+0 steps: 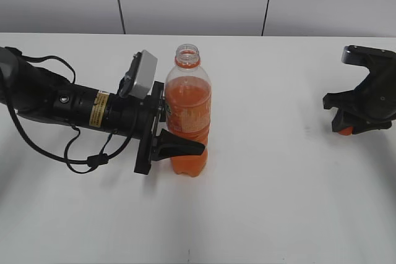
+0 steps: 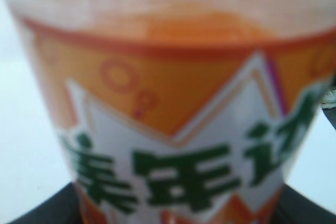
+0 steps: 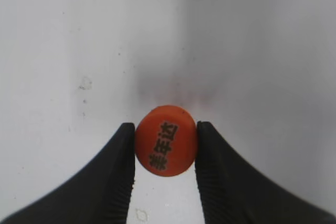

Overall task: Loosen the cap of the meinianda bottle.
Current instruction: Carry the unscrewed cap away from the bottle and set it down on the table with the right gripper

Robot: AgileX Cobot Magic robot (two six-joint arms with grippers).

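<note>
The meinianda bottle (image 1: 187,100) stands upright at the table's middle, with orange drink inside and an uncapped, open mouth (image 1: 187,50). My left gripper (image 1: 187,135) reaches in from the left and is shut on the bottle's labelled body. In the left wrist view the label (image 2: 178,103) fills the frame and dark fingers (image 2: 31,214) show at the bottom corners. The orange cap (image 3: 166,142) is off the bottle. It is pinched by its sides between the two black fingers of my right gripper (image 3: 165,127), just above the table. In the exterior view that gripper (image 1: 348,125) sits at the far right with the cap (image 1: 345,131) showing.
The white table (image 1: 278,202) runs back to a grey panelled wall. The left arm's black cable (image 1: 80,159) loops over the tabletop at the left. A wide bare stretch of table lies between the bottle and my right gripper.
</note>
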